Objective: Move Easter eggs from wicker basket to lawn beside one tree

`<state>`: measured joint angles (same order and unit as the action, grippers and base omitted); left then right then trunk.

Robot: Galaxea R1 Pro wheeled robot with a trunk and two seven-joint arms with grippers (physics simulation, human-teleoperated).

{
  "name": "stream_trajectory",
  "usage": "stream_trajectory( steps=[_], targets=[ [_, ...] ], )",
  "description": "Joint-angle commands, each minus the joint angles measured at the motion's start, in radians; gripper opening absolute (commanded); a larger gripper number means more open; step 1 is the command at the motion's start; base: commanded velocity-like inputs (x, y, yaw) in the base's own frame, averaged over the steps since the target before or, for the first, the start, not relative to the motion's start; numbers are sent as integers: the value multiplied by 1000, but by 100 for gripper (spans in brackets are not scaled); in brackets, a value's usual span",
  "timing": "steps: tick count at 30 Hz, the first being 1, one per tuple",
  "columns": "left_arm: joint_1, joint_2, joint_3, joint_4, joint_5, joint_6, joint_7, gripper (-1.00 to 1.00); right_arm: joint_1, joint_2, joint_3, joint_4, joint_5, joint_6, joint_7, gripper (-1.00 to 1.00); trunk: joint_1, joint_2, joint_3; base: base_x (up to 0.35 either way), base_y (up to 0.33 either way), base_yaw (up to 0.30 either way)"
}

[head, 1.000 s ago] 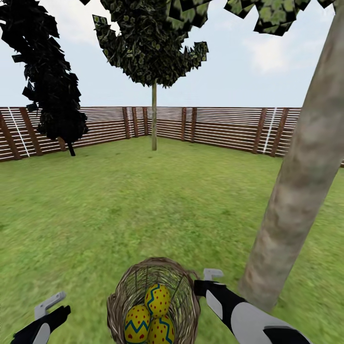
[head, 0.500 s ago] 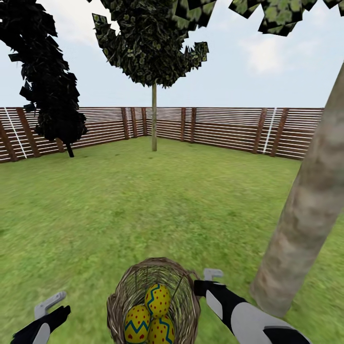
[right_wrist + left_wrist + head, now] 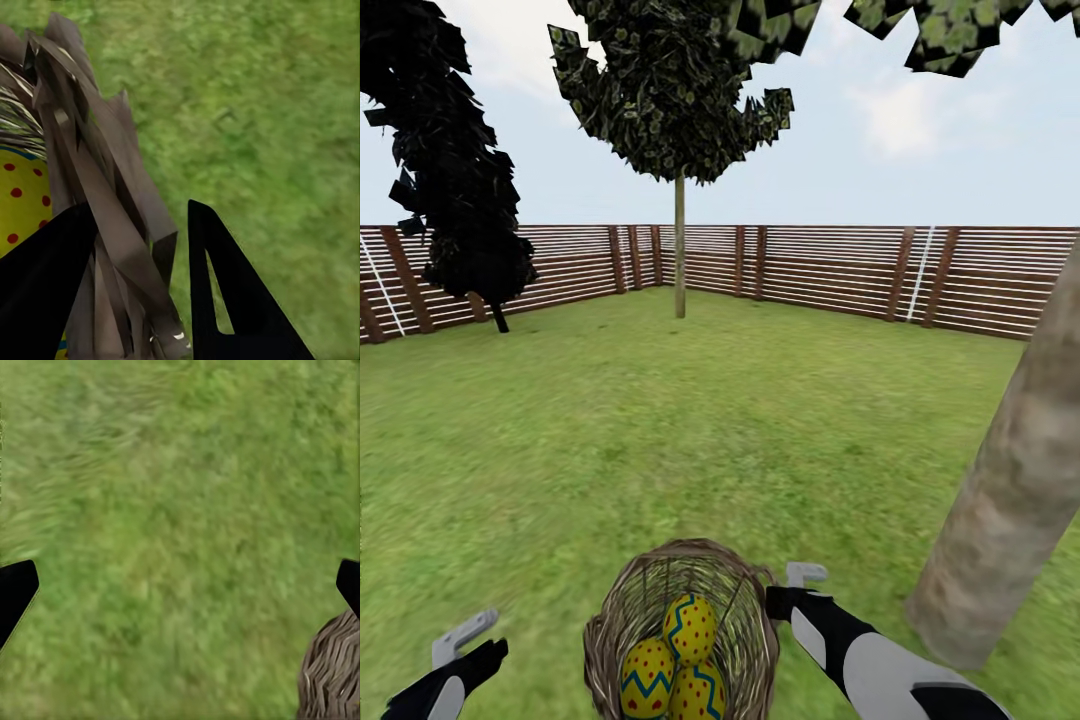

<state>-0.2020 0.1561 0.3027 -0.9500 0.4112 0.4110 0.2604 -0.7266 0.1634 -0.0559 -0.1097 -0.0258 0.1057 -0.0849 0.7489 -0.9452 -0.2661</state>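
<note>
- The basket [image 3: 680, 630] was seen low centre in head view, between the two grippers, with its rim pinched by the right gripper [image 3: 785, 598].
- R wrist view: a strip of basket wall [image 3: 105, 225] was clamped between the two dark fingers [image 3: 225, 300], one inside the basket and one outside over grass.
- Three eggs [image 3: 688, 628] were held in the basket, packed touching: yellow w/ red dots, blue-green zigzags; one egg [image 3: 22, 202] was seen just inside the wall next to the inner R finger.
- The left gripper [image 3: 465, 645] was kept apart from the basket, nothing between its jaws; the jaws were spread wide, tips at opposite edges of the L wrist view over bare lawn [image 3: 180, 510], basket wall [image 3: 334, 675] just by one tip.
- The thick pale tree [image 3: 1010, 520] was seen near the R gripper's outer side, beyond the basket.
- Further off: thin-trunk tree [image 3: 679, 250], dark bushy tree [image 3: 460, 200], slatted fence [image 3: 830, 265].
</note>
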Motion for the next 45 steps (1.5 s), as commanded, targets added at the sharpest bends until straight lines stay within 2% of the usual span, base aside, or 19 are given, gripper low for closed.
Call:
stream_trajectory(
  steps=[1, 11, 15, 20, 22, 27, 30, 32, 35, 39, 45],
  targets=[
    [-1, 0, -1, -1, 11, 4, 6, 100, -1, 1, -13, -2, -6, 5, -1, -100, 0, -1, -1, 34, 313, -24],
    [-1, 2, 1, -1, 12, 7, 4, 100, -1, 1, -13, -2, -7, 5, -1, -100, 0, -1, 2, 113, 283, -68],
    [0, 1, 4, -2, 11, 8, -30, 100, -1, 1, -13, -2, -6, 5, -1, -100, 0, -1, 2, 276, 119, -1],
    [0, -7, 48, -14, 10, 8, -38, 100, -1, 0, -13, -2, -6, 5, -1, -100, 0, -1, 2, 59, 11, 0],
    [0, -7, 53, -26, 11, 8, -39, 100, -1, -1, -13, -2, -6, 5, -1, -100, 0, -1, 2, 5, 1, 0],
    [1, -7, 55, -69, 11, 8, -40, 100, -1, -1, -13, -2, -6, 5, -1, -100, 19, -36, -13, 1, 0, 0],
    [5, -7, 107, -102, 32, 7, -41, 100, -1, -1, -13, -2, -7, 5, -1, -100, 31, -57, -23, 0, 0, 0],
    [18, -8, 124, -158, 37, 6, -42, 100, -1, -1, -13, -2, -6, 5, -1, -100, 39, -71, -29, 0, 0, 0],
    [34, -12, 107, -139, 20, -11, -37, 100, -1, -9, -10, -3, -6, -1, -2, -100, 38, -71, -29, 0, 0, 0],
    [57, -12, 106, -117, 0, -33, -37, 100, -1, -9, 5, -3, -8, -1, -2, -100, 38, -71, -29, 0, 0, 0],
    [59, -12, 106, -84, 0, -66, -37, 100, -1, -9, 21, -3, -8, -1, -2, -100, 38, -71, -29, 0, 0, 0]
  ],
)
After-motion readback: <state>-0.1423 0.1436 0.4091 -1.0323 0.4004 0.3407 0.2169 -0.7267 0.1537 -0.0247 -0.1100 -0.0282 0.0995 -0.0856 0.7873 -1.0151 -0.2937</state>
